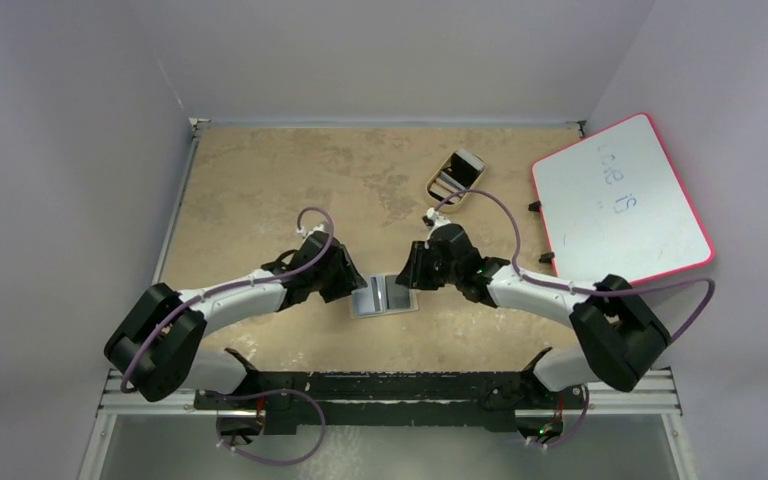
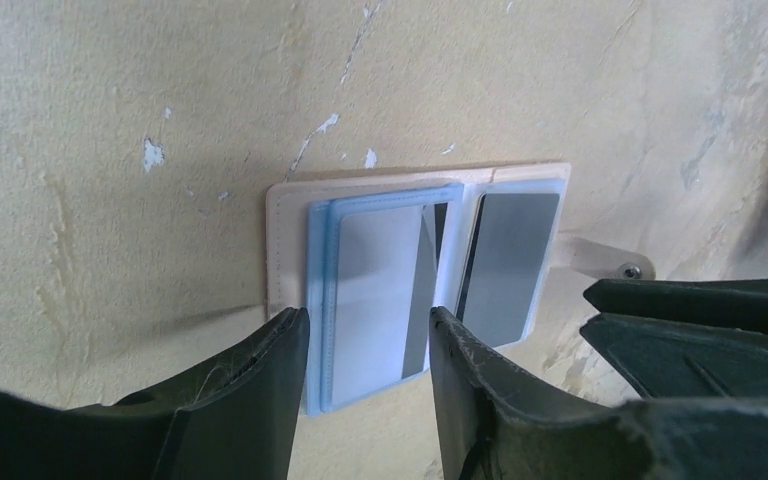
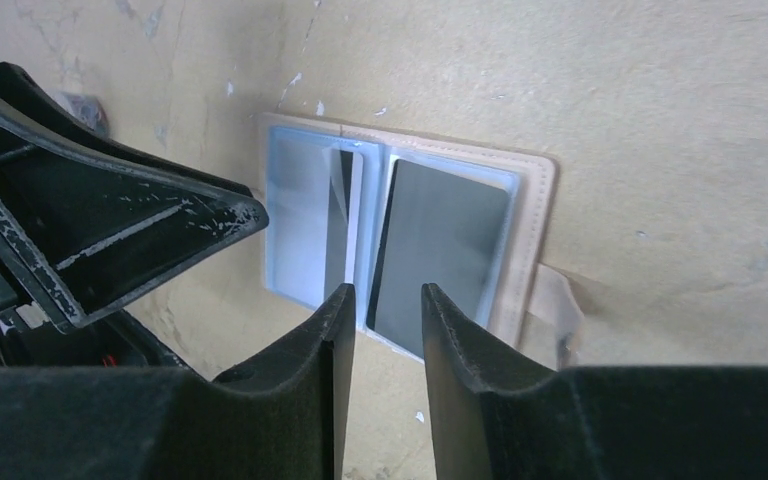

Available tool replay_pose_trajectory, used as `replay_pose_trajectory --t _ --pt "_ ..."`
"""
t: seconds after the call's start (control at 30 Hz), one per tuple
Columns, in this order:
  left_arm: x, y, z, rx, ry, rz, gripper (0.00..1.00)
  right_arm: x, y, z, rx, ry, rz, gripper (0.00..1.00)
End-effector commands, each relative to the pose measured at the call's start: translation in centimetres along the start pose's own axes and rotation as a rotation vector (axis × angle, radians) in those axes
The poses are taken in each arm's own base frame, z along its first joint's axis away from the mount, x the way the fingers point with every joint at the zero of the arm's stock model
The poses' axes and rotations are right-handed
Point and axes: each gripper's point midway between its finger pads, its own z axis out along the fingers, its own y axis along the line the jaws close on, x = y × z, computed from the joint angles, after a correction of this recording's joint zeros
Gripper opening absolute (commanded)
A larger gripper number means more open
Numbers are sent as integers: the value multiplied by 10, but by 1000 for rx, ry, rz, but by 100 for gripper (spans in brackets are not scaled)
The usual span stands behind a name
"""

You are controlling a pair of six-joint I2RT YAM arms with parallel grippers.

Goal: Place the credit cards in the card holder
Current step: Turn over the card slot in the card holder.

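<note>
Tan bifold card holder (image 1: 383, 297) lies open on the table between the arms, its thin blue-grey plastic credit cards (image 2: 375, 290) lengthwise toward the left gripper (image 2: 368, 325) and right gripper (image 3: 387, 300), both spread, empty, equally near.

Overhead wide; 2 wrist views share card holder (image 2: 285, 245).

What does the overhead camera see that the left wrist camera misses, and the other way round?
Only the overhead view: the whole whiteboard and a tan tray at the far side. Only the left wrist view: the clear blue sleeves over the cards, and the snap tab. Both: the card holder lying open on the table, with the left gripper open at its edge.
</note>
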Motion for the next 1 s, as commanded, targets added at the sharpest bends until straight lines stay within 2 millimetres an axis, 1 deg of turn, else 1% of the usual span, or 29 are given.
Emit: replay_pose_trajectory --t 0.0,0.13,0.3,0.37,0.47,0.53,0.67,0.77,0.9,0.97 --pt "0 -15 -2 95 3 14 47 -9 22 8 -60 0 -32 31" --pt "0 -13 2 99 -3 11 47 -3 17 16 -52 17 -38 27" --pt "1 -26 2 190 -6 -3 47 5 15 19 -65 37 -47 23" --pt "0 -25 3 180 -11 -4 47 8 14 22 -68 48 -53 21" --pt "-1 -20 4 156 -19 -12 47 9 13 24 -63 56 -54 20" --pt "-2 -19 4 151 -25 -17 47 13 7 28 -44 62 -53 20" --pt "-8 -23 -1 164 -53 -30 47 24 -6 34 -7 89 -41 18" --pt "-11 -26 -2 174 -66 -30 48 29 -13 35 10 92 -32 18" --pt "-9 -24 6 169 -57 -32 48 30 -15 35 15 95 -30 18" --pt "-7 -19 11 151 -55 -30 48 29 -13 36 10 91 -30 18"
